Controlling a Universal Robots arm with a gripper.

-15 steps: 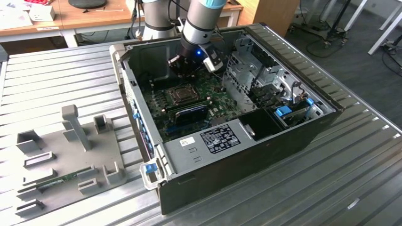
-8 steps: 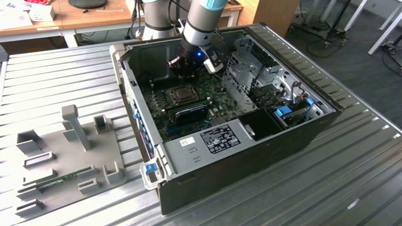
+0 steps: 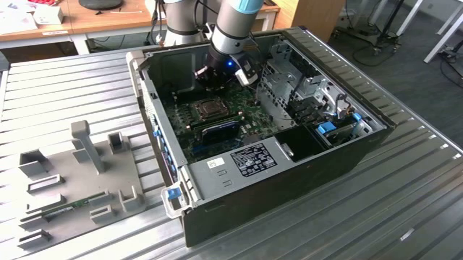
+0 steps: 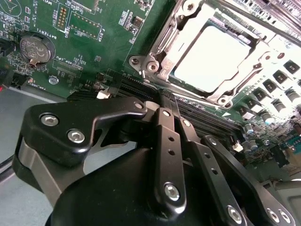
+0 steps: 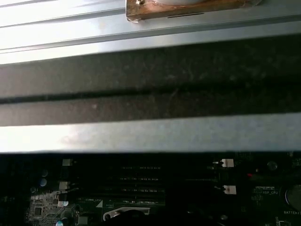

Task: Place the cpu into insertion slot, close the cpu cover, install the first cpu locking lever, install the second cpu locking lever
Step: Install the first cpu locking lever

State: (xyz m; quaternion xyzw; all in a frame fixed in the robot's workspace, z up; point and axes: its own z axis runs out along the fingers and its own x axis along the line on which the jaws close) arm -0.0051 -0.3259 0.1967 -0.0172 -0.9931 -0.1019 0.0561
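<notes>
Cpu (image 4: 214, 59), a small flat square chip with a pale silver-grey metal top, sits in the dark square insertion slot (image 4: 207, 61) on the green circuit board (image 4: 89, 37), framed by the thin silvery cpu cover (image 4: 162, 56). Nearest, the black gripper (image 4: 171, 106) hangs just beside the slot, jaws closed on nothing. I judge the chip light, rigid and fragile, best held by its edges.

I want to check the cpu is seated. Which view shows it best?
The second wrist view: the cpu sits close and bright inside the cpu cover. The exterior view shows it small and distant.
</notes>
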